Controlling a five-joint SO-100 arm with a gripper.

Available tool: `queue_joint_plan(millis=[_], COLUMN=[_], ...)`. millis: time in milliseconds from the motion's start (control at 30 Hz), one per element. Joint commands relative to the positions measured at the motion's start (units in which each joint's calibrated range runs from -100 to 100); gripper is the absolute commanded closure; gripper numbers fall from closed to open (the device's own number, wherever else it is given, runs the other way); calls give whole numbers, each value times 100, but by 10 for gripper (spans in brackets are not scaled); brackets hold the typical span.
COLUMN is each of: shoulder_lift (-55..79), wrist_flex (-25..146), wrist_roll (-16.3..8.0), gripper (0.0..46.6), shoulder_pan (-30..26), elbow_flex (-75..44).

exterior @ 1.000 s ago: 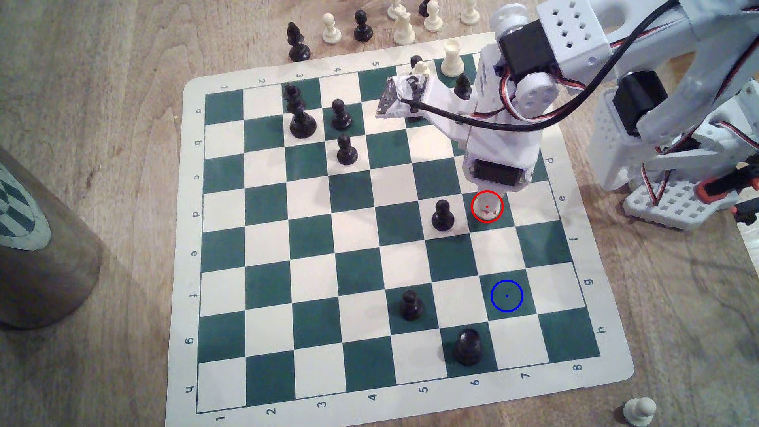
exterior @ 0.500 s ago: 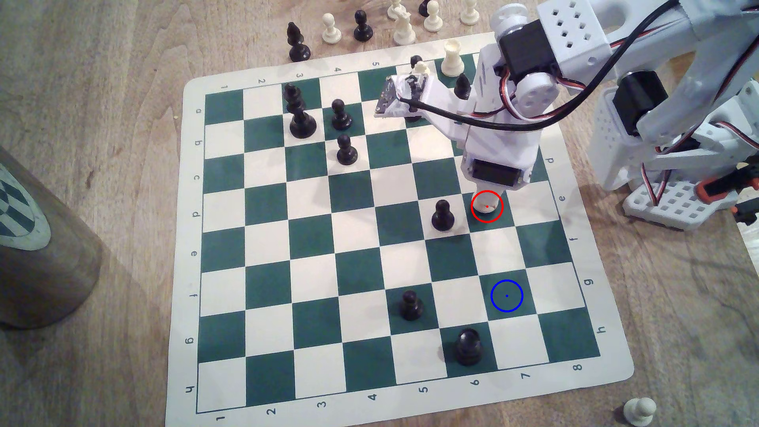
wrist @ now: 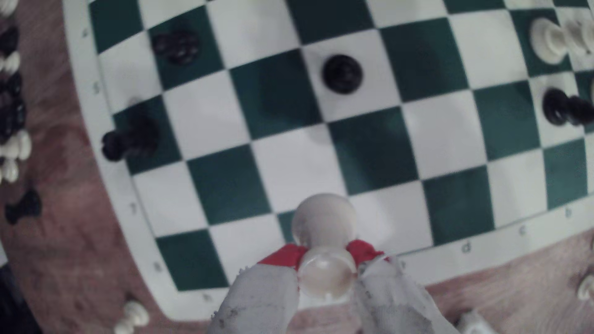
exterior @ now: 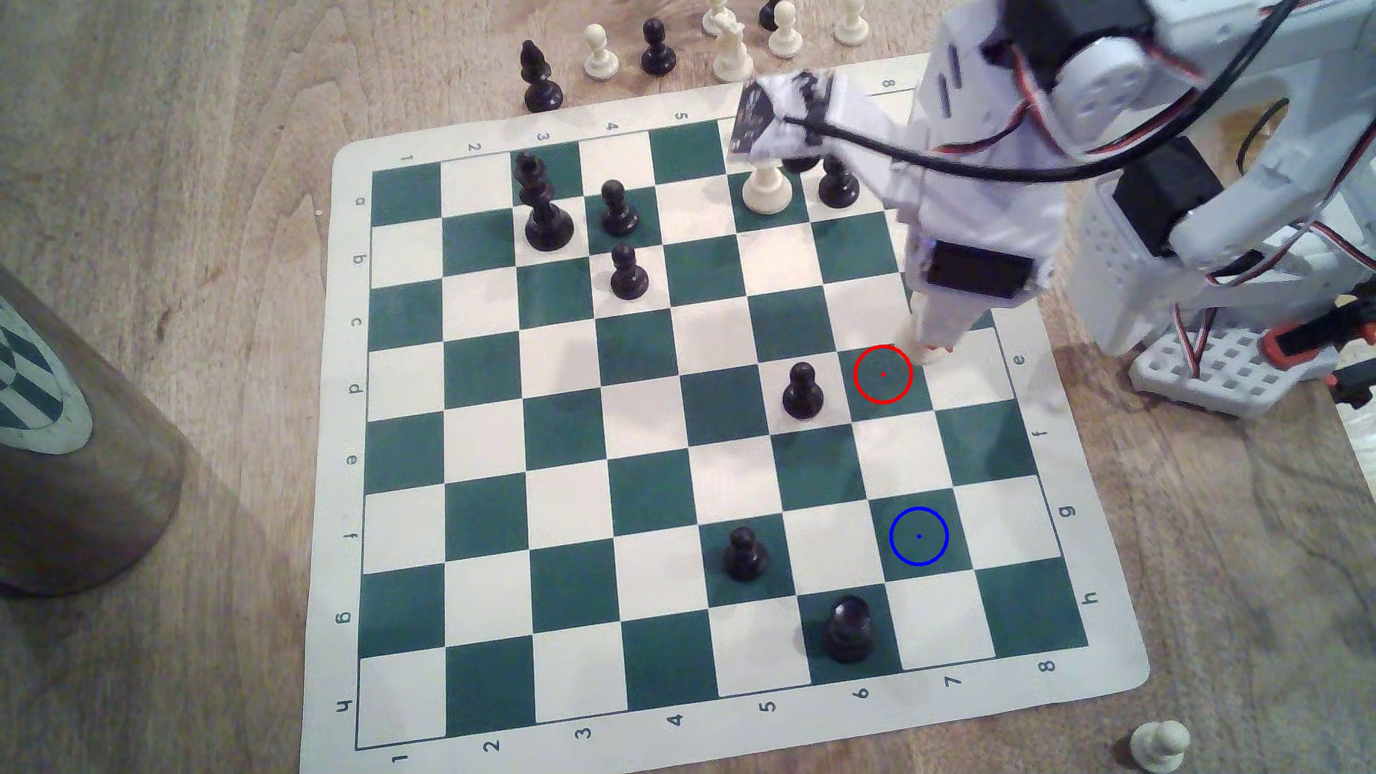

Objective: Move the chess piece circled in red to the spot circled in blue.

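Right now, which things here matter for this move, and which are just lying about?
In the job: white chess piece held in the jaws; blue-ringed green square.
Lying about: black pawn beside the red ring; white king; spare pieces off the board.

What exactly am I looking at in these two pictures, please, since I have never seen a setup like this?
You are looking at a small white robot arm working over a green-and-cream chessboard on a wooden table. One picture is taken by a camera beside the board, looking down on it. The other comes from a camera on the arm's wrist, looking along its gripper. Black chessmen stand about the board, and spare ones sit on the table beyond it. The gripper's red-tipped fingers are closed on a cream-white chess piece, lifted off the board. The red ring marks the now bare square; the blue ring marks its destination.
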Motion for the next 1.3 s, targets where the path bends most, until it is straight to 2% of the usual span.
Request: queue_joint_plan(millis=[0,733,1267], shoulder_lift=[118,2613,2979], wrist_flex=[-102,-1560,-1707], wrist_roll=[-156,-181,-225], gripper=[464,464,464], shoulder_pan=[-624,-1524,-1766], elbow_flex=[-642,-978,-815])
